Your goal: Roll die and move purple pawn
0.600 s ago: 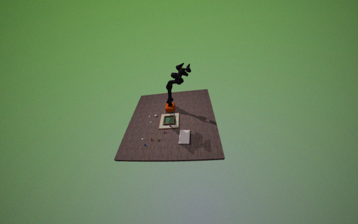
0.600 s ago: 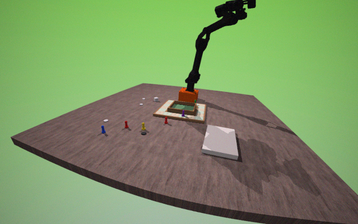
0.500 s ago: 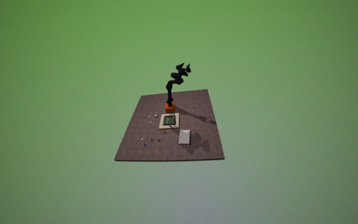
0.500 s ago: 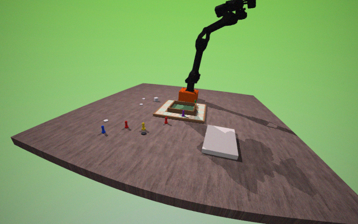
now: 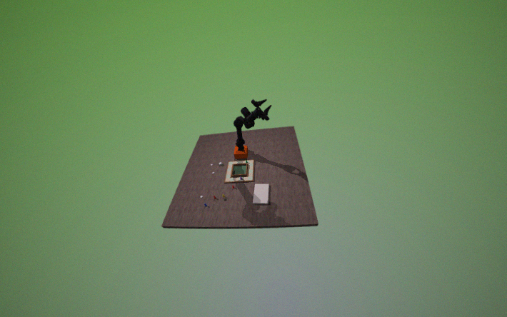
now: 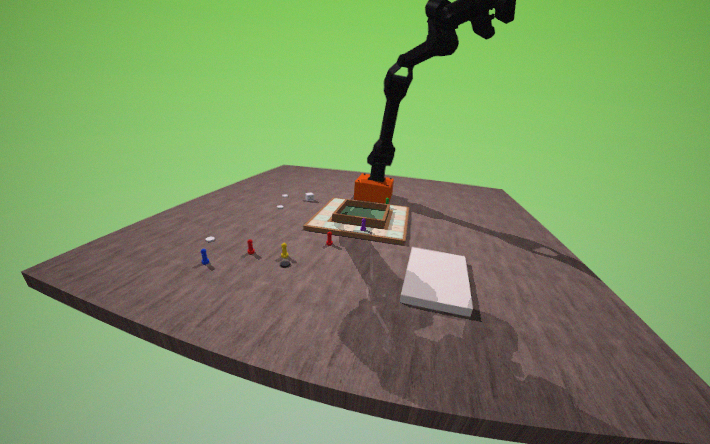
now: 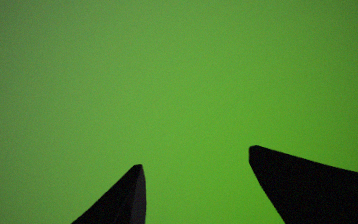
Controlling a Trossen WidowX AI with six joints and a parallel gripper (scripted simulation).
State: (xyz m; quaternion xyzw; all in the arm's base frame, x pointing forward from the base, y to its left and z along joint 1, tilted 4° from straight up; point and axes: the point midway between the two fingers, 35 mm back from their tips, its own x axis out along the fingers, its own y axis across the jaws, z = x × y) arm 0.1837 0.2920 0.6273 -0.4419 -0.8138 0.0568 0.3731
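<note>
The die, a small white cube, lies on the table to the left of the board; its pips are too small to read. The brown-walled tray with a green floor sits in the middle of the square board. No die shows in it. The purple pawn stands upright on the board's front side, before the tray. The arrows cannot be made out. My gripper is open and empty, high above the table, far from die and pawn.
A green pawn stands at the board's back right. Two red pawns, a yellow pawn, a blue pawn and several small discs are on the table. A white block lies front right.
</note>
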